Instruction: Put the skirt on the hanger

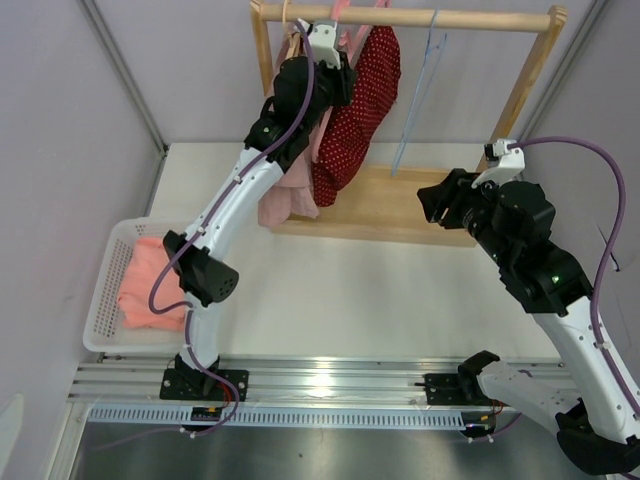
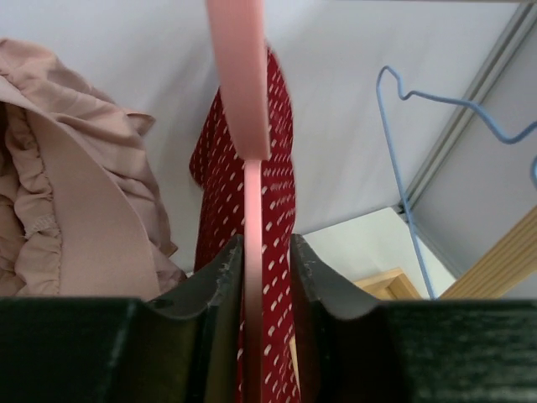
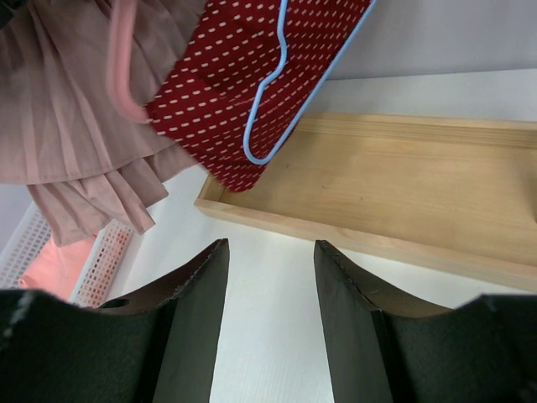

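Plenty of bare bench [image 1: 350,290] in front of the wooden rack [image 1: 400,18], between its base tray [image 1: 400,205] and the arm mounts. Tight up at the rack's left end though: red dotted skirt [image 1: 355,110] hanging just under the rail, beige pleated skirt [image 1: 290,195] packed right beside it on the left, both hems down near the base tray's left corner. Thin blue hanger [image 1: 420,90] dangling from the rail just right of the red skirt, then bare rail out to the right post. White basket [image 1: 105,300] well left of the rack at the bench's edge, coral garment [image 1: 150,285] inside.

Left arm stretched long and high from its base up to the rack's left end, wrist right at the rail. Left tool [image 2: 254,277] opening around the flat bar of a pink hanger [image 2: 243,84], fingers [image 2: 220,281] on either side of it, red skirt directly behind. Can't tell if draped over that hanger or just hanging past it.

Right arm elbowed up, forearm folded back toward the rack's right half, hovering by the base tray's near edge. Right tool [image 3: 270,285] part open, nothing between the fingers, pointed toward the tray's left corner.
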